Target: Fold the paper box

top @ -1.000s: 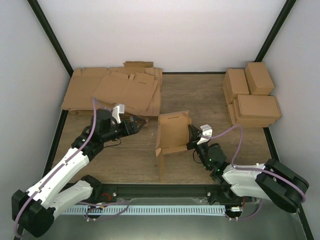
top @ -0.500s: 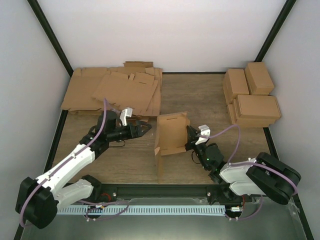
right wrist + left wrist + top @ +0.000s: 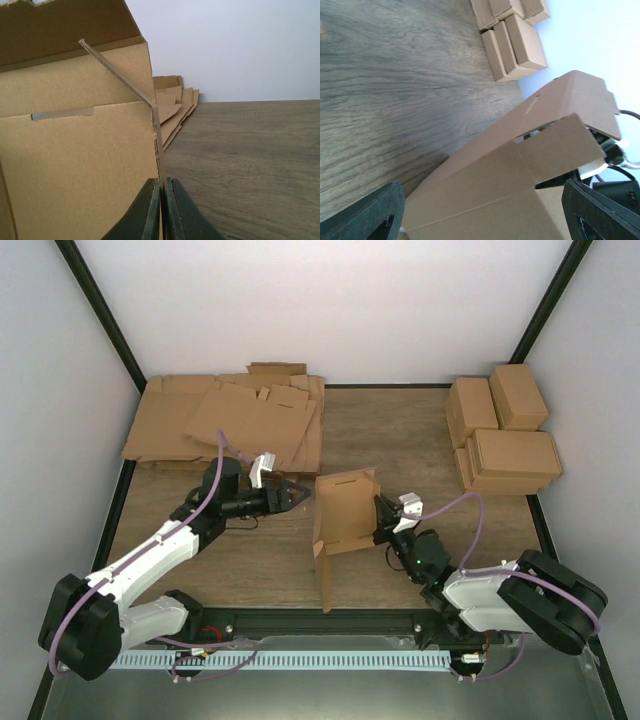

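The paper box [image 3: 345, 508] stands half-folded near the table's middle, a plain brown tray with one panel raised and a long panel reaching toward the near edge. My right gripper [image 3: 383, 521] is shut on the thin edge of its right side wall [image 3: 156, 125]; the dark fingers [image 3: 150, 210] pinch the cardboard between them. My left gripper [image 3: 296, 497] is open just left of the box, pointing at it. In the left wrist view the box's brown panels [image 3: 520, 175] fill the space between the wide-apart fingers [image 3: 370, 215].
A heap of flat brown cardboard sheets [image 3: 230, 420] lies at the back left, also seen past the box [image 3: 175, 97]. Several folded boxes [image 3: 505, 435] are stacked at the back right [image 3: 512, 40]. Bare wooden tabletop [image 3: 400, 430] lies between them.
My left arm has reached rightward, bringing its gripper from beside the sheet heap up to the box's left edge. The right gripper has kept its pinch, and the box shifted slightly.
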`<state>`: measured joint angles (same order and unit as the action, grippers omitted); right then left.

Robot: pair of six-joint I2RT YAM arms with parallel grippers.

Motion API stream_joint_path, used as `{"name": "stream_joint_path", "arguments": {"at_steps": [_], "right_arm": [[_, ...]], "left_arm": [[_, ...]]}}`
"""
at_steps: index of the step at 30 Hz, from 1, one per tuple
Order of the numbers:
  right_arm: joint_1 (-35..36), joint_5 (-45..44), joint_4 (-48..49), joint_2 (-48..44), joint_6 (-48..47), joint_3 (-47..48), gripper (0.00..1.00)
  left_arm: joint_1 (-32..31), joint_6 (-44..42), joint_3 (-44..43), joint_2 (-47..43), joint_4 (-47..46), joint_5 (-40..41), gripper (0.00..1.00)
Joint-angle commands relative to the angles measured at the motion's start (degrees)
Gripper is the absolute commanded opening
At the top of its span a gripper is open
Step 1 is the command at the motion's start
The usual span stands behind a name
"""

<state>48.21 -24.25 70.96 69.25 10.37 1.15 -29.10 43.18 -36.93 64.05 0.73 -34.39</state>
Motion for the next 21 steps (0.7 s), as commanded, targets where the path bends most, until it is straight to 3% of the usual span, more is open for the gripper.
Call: {"name": "stream_joint_path", "arguments": {"at_steps": [1, 8, 15, 21], "right_arm": [[0.5, -0.5, 1.3, 0.3, 0.7, -0.6, 0.06], [0.8, -0.2, 1.3, 2.0, 1.3, -0.8, 0.08], [1.1, 0.4, -0.6, -0.1, 1.2, -1.3, 0.10], [1.1, 0.6, -2.8, -2.9, 0.9, -1.8, 0.09]], "left_arm": [[-0.9, 2.1, 0.8, 0.5, -6.4, -3.0, 0.89], [-1.7, 0.6, 0.3, -1.2, -5.4, -2.4, 0.97], [-5.2, -22.4, -10.9, -3.2, 12.2, 7.6, 0.89], [-8.8, -31.0, -18.7, 1.9, 18.2, 15.6, 0.81]]}}
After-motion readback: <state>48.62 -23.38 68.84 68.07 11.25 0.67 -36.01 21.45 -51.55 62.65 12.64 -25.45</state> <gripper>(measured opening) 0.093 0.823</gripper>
